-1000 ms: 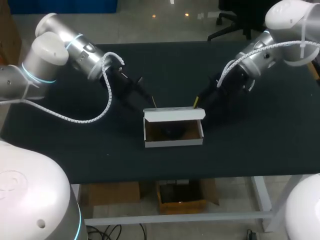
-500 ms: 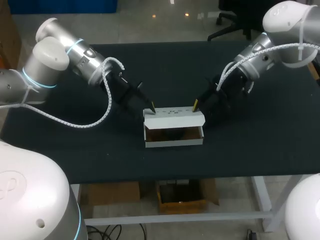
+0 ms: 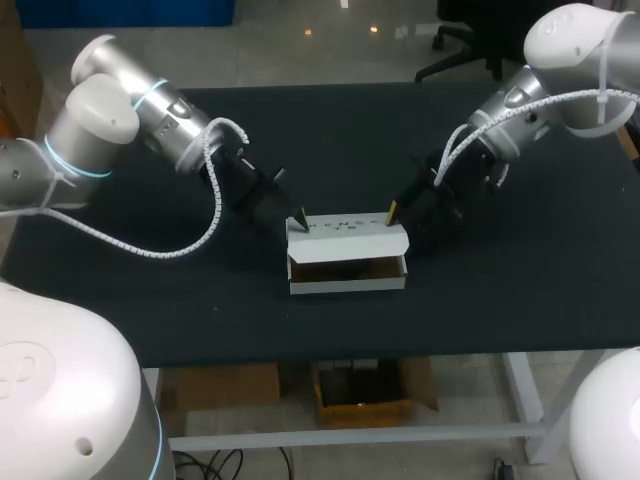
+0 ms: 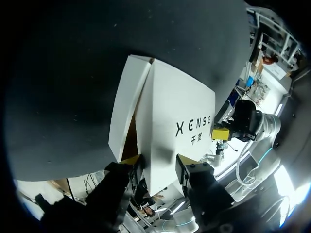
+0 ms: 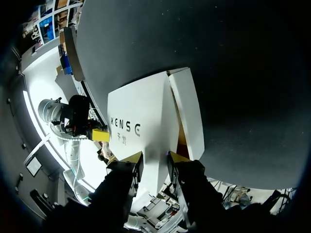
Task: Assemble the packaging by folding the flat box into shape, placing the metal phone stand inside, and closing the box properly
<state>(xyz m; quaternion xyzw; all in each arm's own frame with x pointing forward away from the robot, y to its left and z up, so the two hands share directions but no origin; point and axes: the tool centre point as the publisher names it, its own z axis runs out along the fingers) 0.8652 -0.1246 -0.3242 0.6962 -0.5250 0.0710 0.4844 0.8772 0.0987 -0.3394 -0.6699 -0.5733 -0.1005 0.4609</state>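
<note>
Left end effector (image 3: 298, 217) and right end effector (image 3: 391, 211), fingers spread, press each end of the box (image 3: 348, 285) lid (image 3: 345, 226), probably to shut it evenly.

Dark printed lettering (image 4: 193, 127), two small characters beneath, on the white box lid (image 4: 170, 92)

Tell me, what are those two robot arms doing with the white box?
They are closing it. The white box sits on the black table, and its lid is tipped down over it but not shut yet: a gap shows along the front. The left gripper has its yellow tips at one end of the lid, the right gripper at the other. Both grippers are open.
</note>
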